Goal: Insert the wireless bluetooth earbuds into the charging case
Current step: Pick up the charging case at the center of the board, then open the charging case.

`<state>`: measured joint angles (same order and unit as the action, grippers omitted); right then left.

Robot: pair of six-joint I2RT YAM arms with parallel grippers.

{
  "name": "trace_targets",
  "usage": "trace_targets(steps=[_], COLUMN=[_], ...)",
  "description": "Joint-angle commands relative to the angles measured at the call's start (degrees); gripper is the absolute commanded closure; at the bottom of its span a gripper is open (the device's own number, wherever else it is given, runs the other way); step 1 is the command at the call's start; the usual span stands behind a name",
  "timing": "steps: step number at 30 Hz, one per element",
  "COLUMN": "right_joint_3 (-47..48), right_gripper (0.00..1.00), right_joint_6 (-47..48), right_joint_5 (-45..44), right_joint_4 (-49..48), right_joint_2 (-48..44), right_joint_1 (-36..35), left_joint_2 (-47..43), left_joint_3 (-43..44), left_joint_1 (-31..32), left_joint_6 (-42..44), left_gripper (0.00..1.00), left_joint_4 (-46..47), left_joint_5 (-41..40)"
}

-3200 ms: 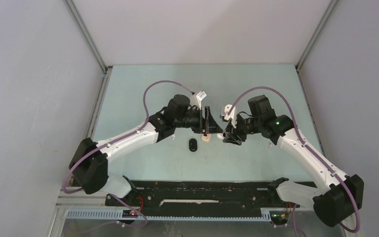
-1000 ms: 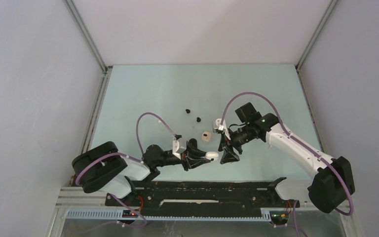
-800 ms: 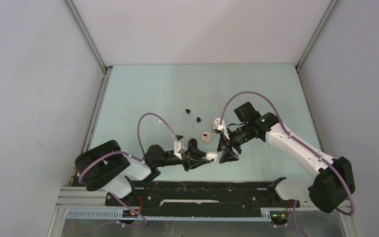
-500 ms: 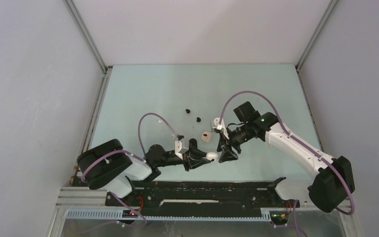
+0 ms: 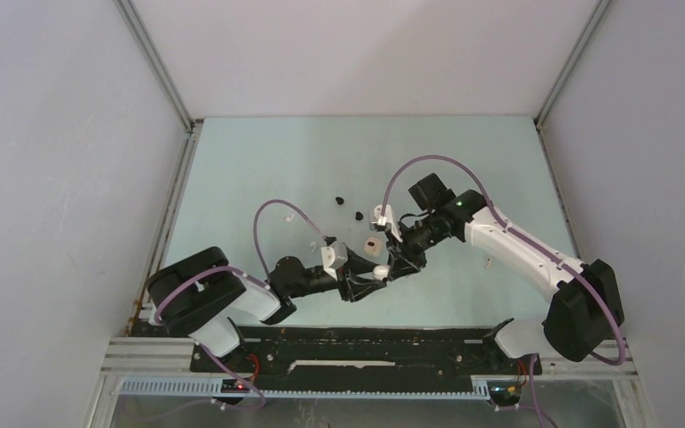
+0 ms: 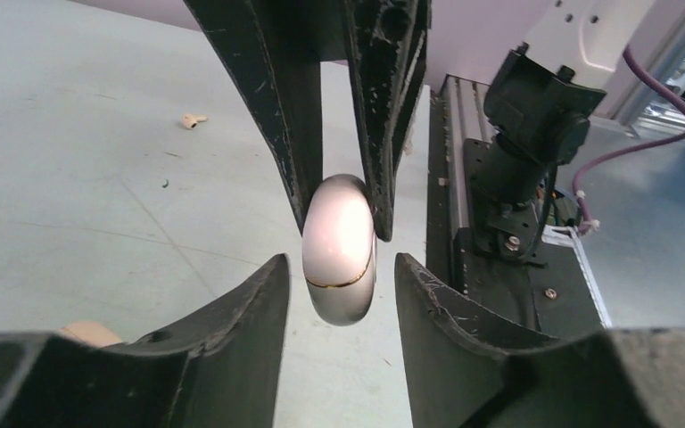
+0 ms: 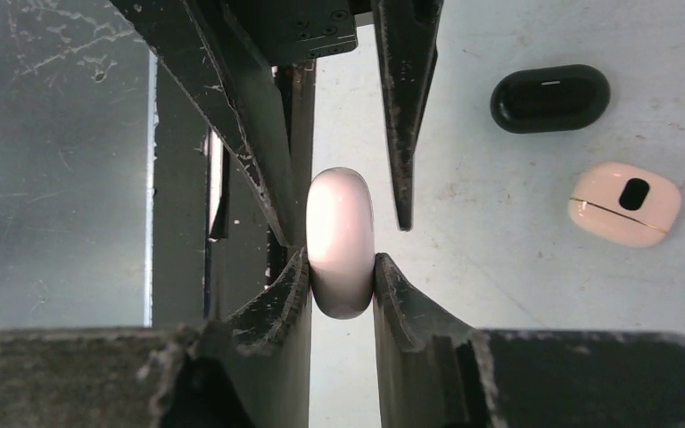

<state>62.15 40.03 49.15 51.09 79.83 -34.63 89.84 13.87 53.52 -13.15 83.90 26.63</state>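
The white case is held up off the table, toward its near side, between the two grippers. The right wrist view shows the right gripper pinched tight on the case's two broad sides, holding it on edge. The left wrist view shows what that one does not: the left gripper stands partly open around the case's lower end, with a sliver of gap at each finger, gripping nothing. It also picks up a thin gold seam around the case and a cream earbud lying alone on the table beyond. A black case shows only in the right wrist view, lying near a pink case but not touching it. Only the top view shows two black earbuds farther back, clear of both grippers.
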Motion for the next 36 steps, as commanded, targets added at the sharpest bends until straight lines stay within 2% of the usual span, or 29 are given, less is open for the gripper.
trace_targets(steps=[1, 12, 17, 20, 26, 32, 36], right_joint_3=[3.2, 3.3, 3.3, 3.4, 3.4, 3.4, 3.4], right_gripper=[0.86, 0.87, 0.87, 0.87, 0.86, 0.86, 0.85], right_joint_6=[1.2, 1.3, 0.9, 0.7, 0.3, 0.0, 0.0], right_joint_5=[-2.5, -5.9, -5.9, -5.6, -5.2, -4.9, -4.8], right_joint_4=[-1.4, -0.5, 0.0, 0.2, -0.2, -0.5, -0.5], right_joint_2=[-0.2, -3.3, -4.1, -3.8, -2.9, -2.1, -1.6], right_joint_1=[-0.7, -2.6, -2.5, -2.6, -2.6, -2.6, -2.8], left_joint_2=[0.1, 3.1, 4.0, 4.3, 4.2, 4.5, 4.2], left_joint_3=[2.3, 2.7, 3.0, 2.8, 2.7, 3.1, 2.9], left_joint_1=[0.3, 0.1, -0.4, -0.7, -0.9, -0.9, -0.9], left_joint_6=[2.2, 0.0, -1.8, -2.5, -3.2, -3.6, -3.5], left_gripper=[0.44, 0.46, 0.58, 0.62, 0.55, 0.59, 0.58], left_joint_4=[-0.8, 3.6, 5.3, 6.7, 7.2, 7.2, 7.2], left_joint_5=[-3.3, -0.5, 1.3, 2.0, 2.2, 3.0, 2.9])
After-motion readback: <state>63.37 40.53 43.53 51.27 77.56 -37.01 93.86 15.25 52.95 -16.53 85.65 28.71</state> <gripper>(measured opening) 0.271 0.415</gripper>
